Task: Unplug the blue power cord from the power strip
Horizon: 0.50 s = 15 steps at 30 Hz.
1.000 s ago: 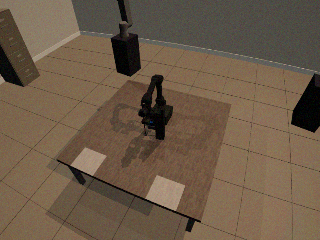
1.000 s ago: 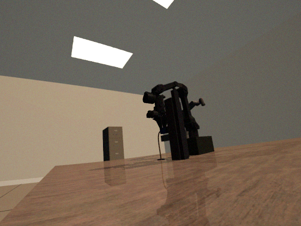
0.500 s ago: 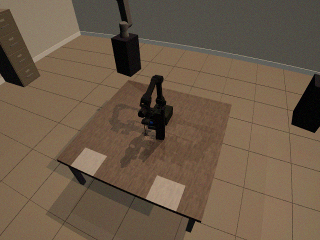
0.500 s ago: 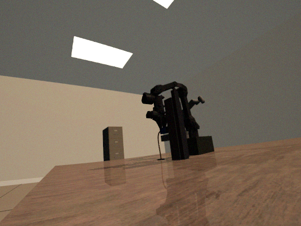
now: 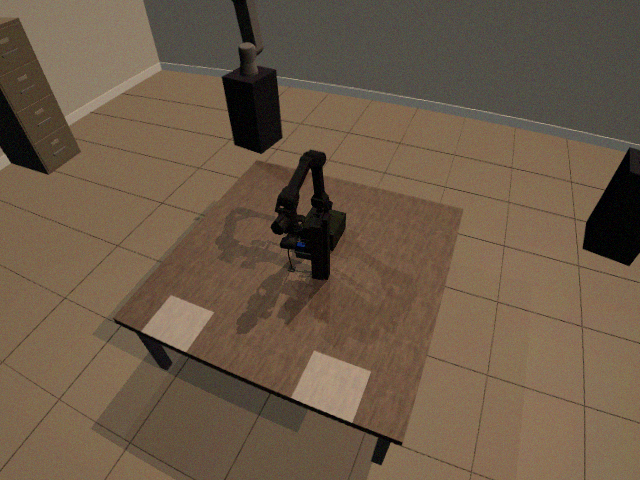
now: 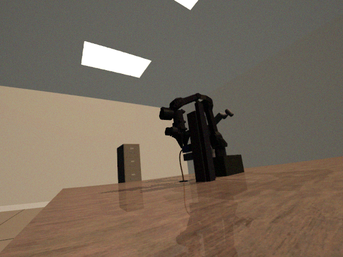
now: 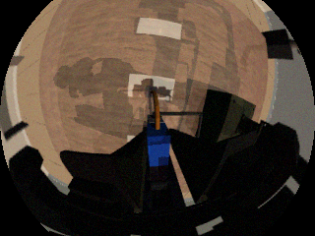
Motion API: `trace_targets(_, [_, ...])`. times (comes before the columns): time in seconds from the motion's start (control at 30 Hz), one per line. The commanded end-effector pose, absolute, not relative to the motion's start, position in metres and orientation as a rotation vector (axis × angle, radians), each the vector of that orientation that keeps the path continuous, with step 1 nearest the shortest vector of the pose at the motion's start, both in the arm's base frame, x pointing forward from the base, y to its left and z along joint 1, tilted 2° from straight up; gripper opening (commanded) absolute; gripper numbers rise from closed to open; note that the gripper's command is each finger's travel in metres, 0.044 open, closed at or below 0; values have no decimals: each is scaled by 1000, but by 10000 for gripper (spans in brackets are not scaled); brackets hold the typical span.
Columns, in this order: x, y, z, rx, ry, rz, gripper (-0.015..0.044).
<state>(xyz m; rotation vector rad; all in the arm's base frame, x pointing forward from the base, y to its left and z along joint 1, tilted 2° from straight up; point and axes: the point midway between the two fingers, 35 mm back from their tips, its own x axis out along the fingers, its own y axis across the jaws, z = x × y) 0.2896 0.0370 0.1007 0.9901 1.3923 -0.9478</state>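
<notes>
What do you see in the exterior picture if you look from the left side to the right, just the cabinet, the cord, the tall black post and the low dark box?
Cabinet → cord → tall black post → low dark box.
</notes>
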Motion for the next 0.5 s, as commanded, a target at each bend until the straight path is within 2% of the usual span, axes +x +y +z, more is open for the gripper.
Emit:
trace_targets(0.0, [298,5,102,987,1318,-1006,0])
trace_targets(0.1, [299,0,103,987,1318,-1006,0])
trace_targets(0.3, [295,11,102,980,1331,-998,157])
trace_targets(0.47, [295,11,102,980,1331,-998,160])
